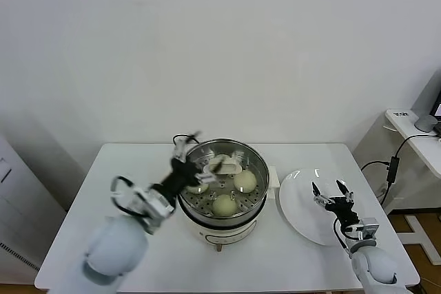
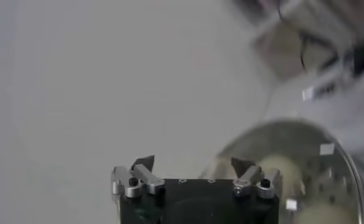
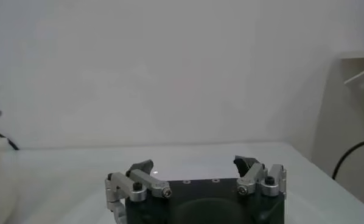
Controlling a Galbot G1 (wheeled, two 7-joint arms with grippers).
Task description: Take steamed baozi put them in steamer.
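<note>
The right hand [image 1: 329,193] was held open and empty over the white plate [image 1: 296,204], right of the steamer [image 1: 222,185]. Four baozi [image 1: 224,204] were seen inside the steamer. The left hand [image 1: 195,158], fingers apart, was moving high above the steamer.
</note>
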